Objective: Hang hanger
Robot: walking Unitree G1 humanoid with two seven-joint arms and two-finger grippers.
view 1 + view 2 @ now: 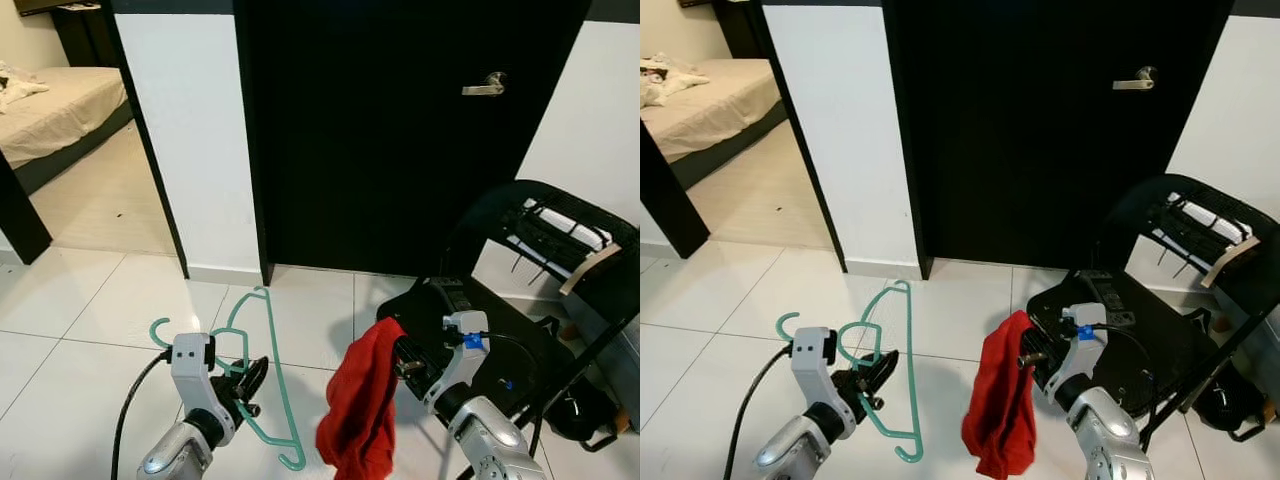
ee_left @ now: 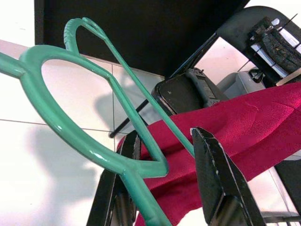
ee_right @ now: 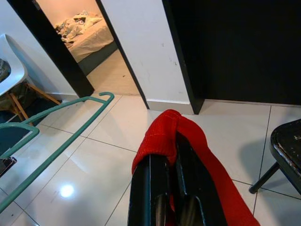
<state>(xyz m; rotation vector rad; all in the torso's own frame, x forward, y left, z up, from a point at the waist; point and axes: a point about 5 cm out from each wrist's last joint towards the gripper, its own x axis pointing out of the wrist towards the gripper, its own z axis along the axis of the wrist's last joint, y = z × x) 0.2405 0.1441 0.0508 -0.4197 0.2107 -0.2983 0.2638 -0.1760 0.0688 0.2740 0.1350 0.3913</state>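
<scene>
Left wrist view: our left gripper [image 2: 164, 183] clamps the green hanger [image 2: 70, 127], held above the tiled floor [image 1: 80, 300]. Our right gripper [image 3: 171, 188] pinches a draped red cloth [image 1: 362, 405], beside a black folding chair [image 1: 540, 300]. Black door [image 1: 400, 130] ahead.

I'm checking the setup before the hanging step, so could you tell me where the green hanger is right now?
The green hanger is held in the left gripper, low on the robot's left above the white tiled floor, beside the red cloth in the right gripper.
</scene>
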